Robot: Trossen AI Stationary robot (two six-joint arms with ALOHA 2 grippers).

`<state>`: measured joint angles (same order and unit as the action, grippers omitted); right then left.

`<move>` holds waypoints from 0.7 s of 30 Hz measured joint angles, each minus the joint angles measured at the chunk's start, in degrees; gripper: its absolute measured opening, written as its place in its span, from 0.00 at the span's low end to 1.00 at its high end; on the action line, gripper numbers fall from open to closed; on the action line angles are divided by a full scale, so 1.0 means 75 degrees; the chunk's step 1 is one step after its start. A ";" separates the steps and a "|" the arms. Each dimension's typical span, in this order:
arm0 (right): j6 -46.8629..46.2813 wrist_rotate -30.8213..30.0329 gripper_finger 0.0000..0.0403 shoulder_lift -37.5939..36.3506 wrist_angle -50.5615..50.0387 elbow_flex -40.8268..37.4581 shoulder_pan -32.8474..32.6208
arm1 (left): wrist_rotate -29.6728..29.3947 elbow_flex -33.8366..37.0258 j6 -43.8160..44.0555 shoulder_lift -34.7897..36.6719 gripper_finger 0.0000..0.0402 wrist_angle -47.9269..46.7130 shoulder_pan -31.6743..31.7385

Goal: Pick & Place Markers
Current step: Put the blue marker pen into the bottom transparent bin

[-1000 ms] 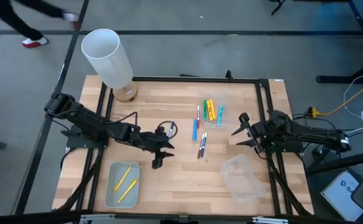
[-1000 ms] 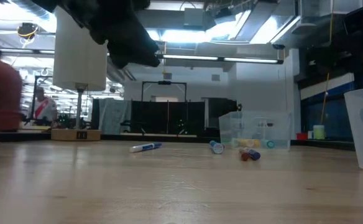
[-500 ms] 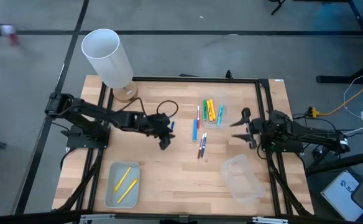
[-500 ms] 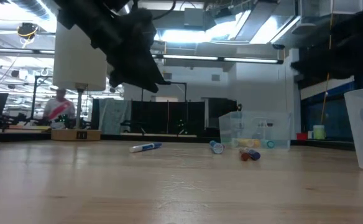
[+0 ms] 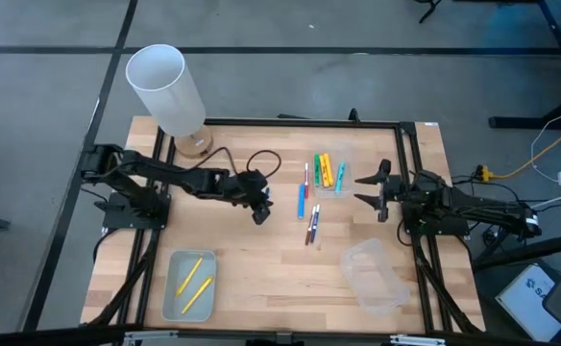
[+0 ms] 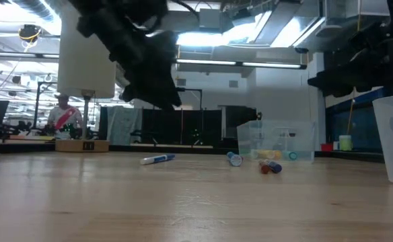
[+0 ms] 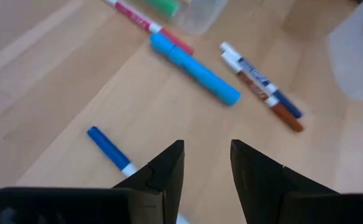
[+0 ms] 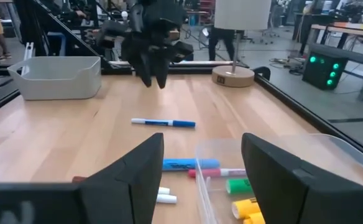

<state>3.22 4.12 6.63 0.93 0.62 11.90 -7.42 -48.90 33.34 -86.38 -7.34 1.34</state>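
My left gripper (image 5: 259, 213) (image 7: 206, 148) hangs open above the table's middle, fingers pointing down, just beside a blue-and-white marker (image 5: 265, 193) (image 7: 109, 149) that lies flat on the wood. Further right lie a thick light-blue marker (image 5: 301, 200) (image 7: 195, 68), a thin pink-and-white one (image 5: 306, 176) and two thin markers side by side (image 5: 312, 226) (image 7: 262, 87). Yellow, green and turquoise markers sit in a small clear tray (image 5: 330, 173). Two yellow markers lie in the near-left tray (image 5: 190, 284). My right gripper (image 5: 371, 192) (image 8: 200, 146) waits partly open at the right edge.
A white cylinder on a round wooden base (image 5: 170, 91) stands at the far-left corner. A clear tray with nothing in it (image 5: 375, 275) sits near the right. A black frame (image 5: 290, 122) borders the table. A person (image 6: 62, 114) shows in the room behind.
My left gripper has travelled from beside the near-left tray toward the far edge and slightly right, coming up next to the blue-and-white marker. My right gripper has shifted a little toward the far edge. No marker has moved.
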 joint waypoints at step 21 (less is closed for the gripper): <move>-0.0189 -0.0003 0.54 0.0000 0.0003 0.0000 0.0000 | -0.0452 -0.2455 0.0551 -0.1989 0.31 -0.3313 0.0275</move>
<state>1.80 4.10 6.63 0.95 0.62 11.90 -10.81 -67.31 37.48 -101.30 -32.19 3.40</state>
